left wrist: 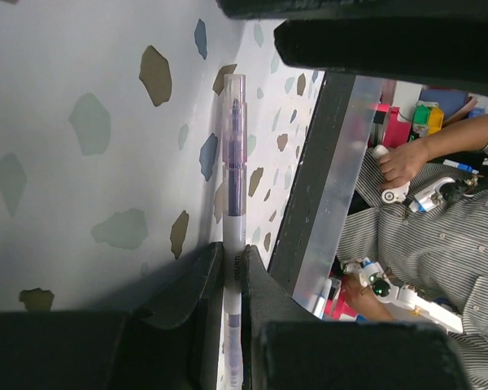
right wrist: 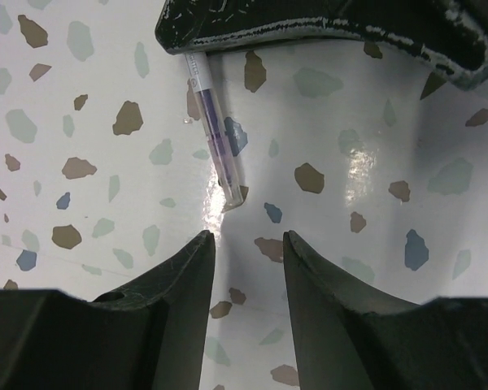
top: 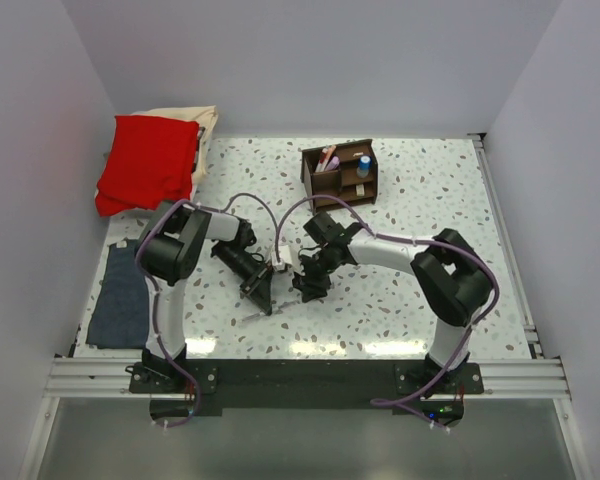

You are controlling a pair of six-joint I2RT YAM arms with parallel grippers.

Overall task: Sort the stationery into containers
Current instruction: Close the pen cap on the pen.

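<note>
Two grippers in play, one pen between them. Left gripper (left wrist: pixel 232 280) is clamped on that single clear pen (left wrist: pixel 233 162), purple core showing through the barrel, which sticks straight out past the fingertips and lies low along the speckled table (top: pixel 430 200). Right gripper (right wrist: pixel 248 244) has its jaws parted with nothing between them; the pen's tip sits just ahead of the gap, apart from both fingers.

Writing: I can see one line of small print on the barrel right where the left fingers (left wrist: pixel 191 284) pinch it, and one white printed band in the right wrist view, neither readable. The pen's rear end sticks out past the left fingers on their other side.

Farther out, beyond both grippers, one dark brown organizer (top: pixel 340 185). In it I count one pink-red pen (top: pixel 327 158) and one blue-and-white cylinder (top: pixel 364 165), in separate compartments; the rest is too small to make out. Off the left arm's side, one red cloth (top: pixel 145 160) and one blue-grey cloth (top: pixel 120 295).
</note>
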